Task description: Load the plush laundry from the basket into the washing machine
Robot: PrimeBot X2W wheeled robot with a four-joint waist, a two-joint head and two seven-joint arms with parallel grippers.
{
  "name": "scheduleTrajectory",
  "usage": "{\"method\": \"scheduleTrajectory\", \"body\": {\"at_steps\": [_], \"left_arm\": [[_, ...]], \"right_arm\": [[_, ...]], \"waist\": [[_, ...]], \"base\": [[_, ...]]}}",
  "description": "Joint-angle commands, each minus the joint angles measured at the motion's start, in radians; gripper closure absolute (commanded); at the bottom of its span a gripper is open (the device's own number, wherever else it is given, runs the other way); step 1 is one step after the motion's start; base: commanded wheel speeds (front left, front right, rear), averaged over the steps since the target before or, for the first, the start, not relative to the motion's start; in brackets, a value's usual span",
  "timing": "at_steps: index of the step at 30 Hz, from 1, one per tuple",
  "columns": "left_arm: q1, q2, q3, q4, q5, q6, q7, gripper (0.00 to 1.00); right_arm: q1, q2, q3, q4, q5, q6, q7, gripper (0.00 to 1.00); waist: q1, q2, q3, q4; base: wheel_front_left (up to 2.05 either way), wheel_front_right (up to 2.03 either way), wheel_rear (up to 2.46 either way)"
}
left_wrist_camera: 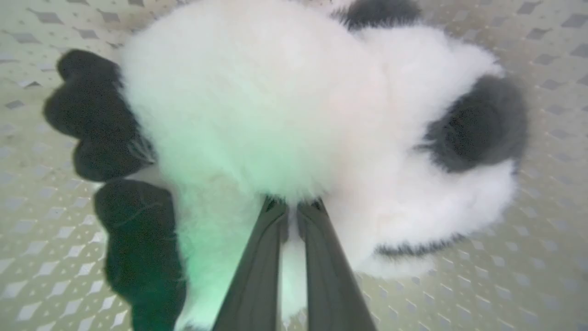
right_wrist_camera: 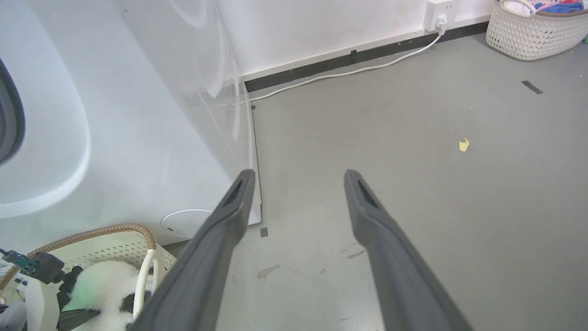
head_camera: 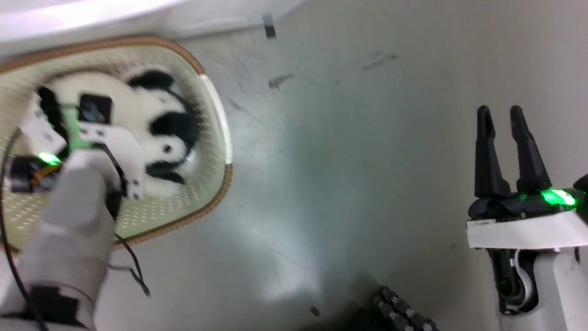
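Head view is motion-blurred. The left forearm covers part of the plush laundry (head_camera: 138, 105) and hides the fingertips there. In the left wrist view the left tool (left_wrist_camera: 292, 207) has its tips sunk in the white fur, closed to a narrow slit with fur pinched in it. The tip ends can't be made out under the pile.

The plush lies inside the basket (head_camera: 216, 193), on its perforated bottom, black limbs toward one wall. Nothing else can be made out in the basket.

The washing machine (right_wrist_camera: 138, 138) stands just behind the basket. Its door opening is cut off at the frame edge, so only a dark arc shows.

The right tool (head_camera: 500, 112) hangs over bare floor (head_camera: 367, 161), well apart from the basket, fingers spread wide and holding nothing.

Far from the basket, by the wall, is a woven hamper (right_wrist_camera: 533, 37) with coloured fabric in it, cropped by the frame top.
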Motion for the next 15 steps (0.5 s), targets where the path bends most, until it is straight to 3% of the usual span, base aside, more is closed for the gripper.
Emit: {"method": "scheduleTrajectory", "body": {"at_steps": [1,9,15], "left_arm": [[0.039,-0.018,-0.003,0.011,-0.012,-0.005,-0.038,1.0],[0.138,-0.12,0.012,-0.002,-0.066,-0.048,-0.234,1.0],[0.227,-0.149,0.027,-0.041,-0.099,-0.091,-0.333,1.0]], "right_arm": [[0.007,0.003,-0.014,0.006,-0.018,-0.001,-0.008,0.0],[0.104,0.003,-0.09,0.021,-0.12,-0.001,-0.008,0.0],[0.164,0.003,-0.115,0.032,-0.164,-0.001,-0.008,0.0]], "waist": [[-0.0001,-0.0001,-0.077,0.045],[-0.0001,-0.0001,-0.301,0.157],[-0.0001,-0.0001,-0.433,0.208]], "base": [[0.0,0.0,0.0],[0.0,0.0,0.0],[0.0,0.0,0.0]]}}
